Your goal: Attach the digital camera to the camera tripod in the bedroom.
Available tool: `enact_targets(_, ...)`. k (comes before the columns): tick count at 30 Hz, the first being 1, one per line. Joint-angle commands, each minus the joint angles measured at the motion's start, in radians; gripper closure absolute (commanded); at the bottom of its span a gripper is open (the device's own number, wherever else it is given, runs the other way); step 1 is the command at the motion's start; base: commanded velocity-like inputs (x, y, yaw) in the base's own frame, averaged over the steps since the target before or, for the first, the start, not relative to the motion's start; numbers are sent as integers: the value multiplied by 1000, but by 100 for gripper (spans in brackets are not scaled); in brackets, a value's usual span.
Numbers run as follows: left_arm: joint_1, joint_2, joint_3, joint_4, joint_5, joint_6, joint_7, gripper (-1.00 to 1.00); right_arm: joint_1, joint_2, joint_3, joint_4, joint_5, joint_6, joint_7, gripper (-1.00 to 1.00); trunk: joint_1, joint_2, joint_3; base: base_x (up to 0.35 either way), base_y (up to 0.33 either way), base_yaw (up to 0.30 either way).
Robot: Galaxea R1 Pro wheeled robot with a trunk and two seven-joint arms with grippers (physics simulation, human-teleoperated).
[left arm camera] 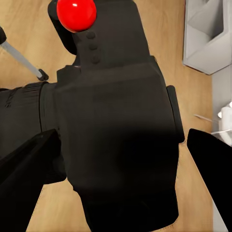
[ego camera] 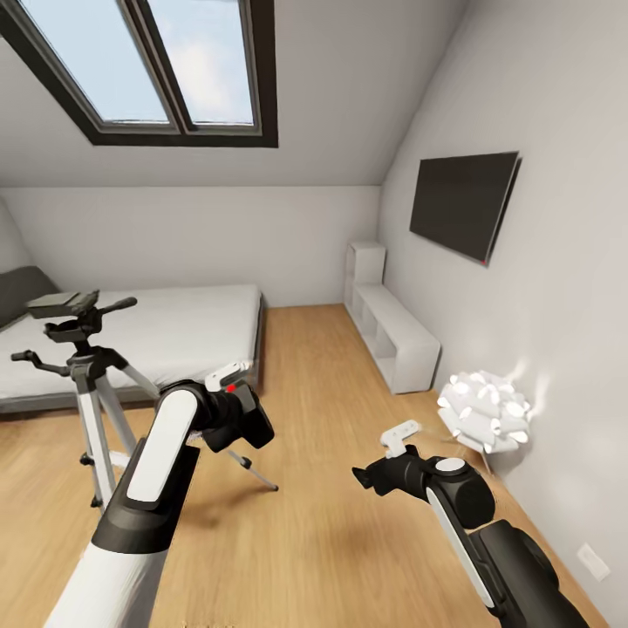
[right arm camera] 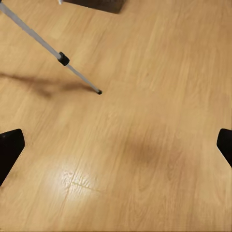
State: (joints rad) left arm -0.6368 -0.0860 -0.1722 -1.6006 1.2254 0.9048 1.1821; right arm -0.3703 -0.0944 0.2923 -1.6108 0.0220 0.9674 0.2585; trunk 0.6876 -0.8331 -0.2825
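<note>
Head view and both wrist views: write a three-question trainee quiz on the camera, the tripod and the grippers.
1. True or false: the camera is already mounted on the tripod.
2. Which gripper holds the camera? A) left B) right C) neither
3. Fill in: in the right wrist view, the right gripper's fingertips stand wide apart above the bare wood ____.

Key
1. False. The tripod's head plate is bare; the camera is in the left gripper, beside the tripod.
2. A. In the left wrist view the fingers sit on either side of the camera's body; the right gripper holds nothing.
3. floor
</note>
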Motion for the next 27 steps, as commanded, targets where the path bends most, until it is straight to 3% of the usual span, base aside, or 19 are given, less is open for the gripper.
enact_targets(1,-2,-1,-1,0,8,5,10,100,-1,-1,1,-1,3,4,2,-100,0,-1,-1,0,0,298)
enact_targets(11,-2,-2,-6,-5,8,8,6,100,0,0,2,-1,2,2,2,-100,0,-1,-1,0,-42,298)
enact_targets(24,0,5,-7,-6,8,13,7,100,-9,2,-4,2,-7,4,7,-100,0,-1,-1,0,-308,298)
enact_targets(27,1,10,-7,-7,12,20,-2,100,-13,1,-2,10,-7,-4,35,-100,0,-1,-1,0,-343,298)
